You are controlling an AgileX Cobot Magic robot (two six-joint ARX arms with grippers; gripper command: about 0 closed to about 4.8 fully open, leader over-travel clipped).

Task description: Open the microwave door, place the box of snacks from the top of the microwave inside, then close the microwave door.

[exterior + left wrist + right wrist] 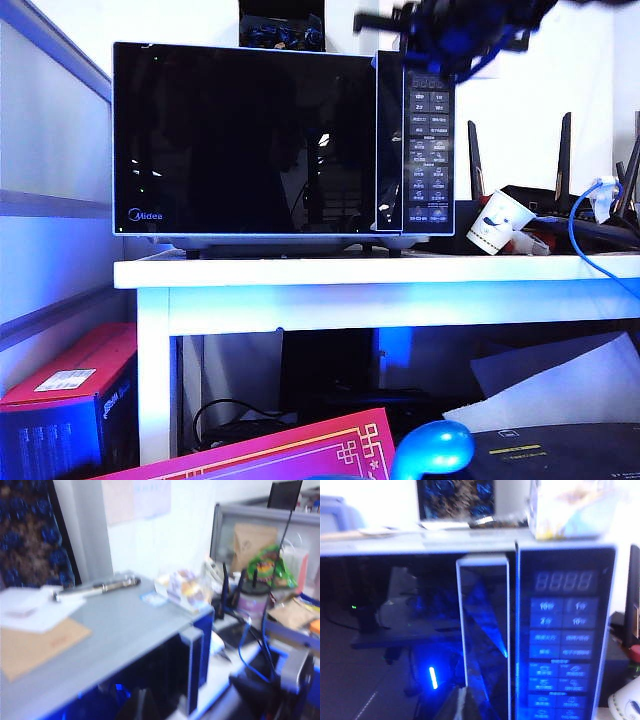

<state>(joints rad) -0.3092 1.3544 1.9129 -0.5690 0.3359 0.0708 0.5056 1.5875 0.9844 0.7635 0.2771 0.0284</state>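
Door (245,140) heavy, glossy; pull at handle strip (485,640). Right end effector (462,707) clenched there; left end effector clenched too, above microwave (125,630).

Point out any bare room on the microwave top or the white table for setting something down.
On the microwave top, a grey patch lies bare between the papers, the pen and the box of snacks. The white table shows only a narrow front strip below the microwave door. Right of the button panel it is crowded: paper cup, blue cable.
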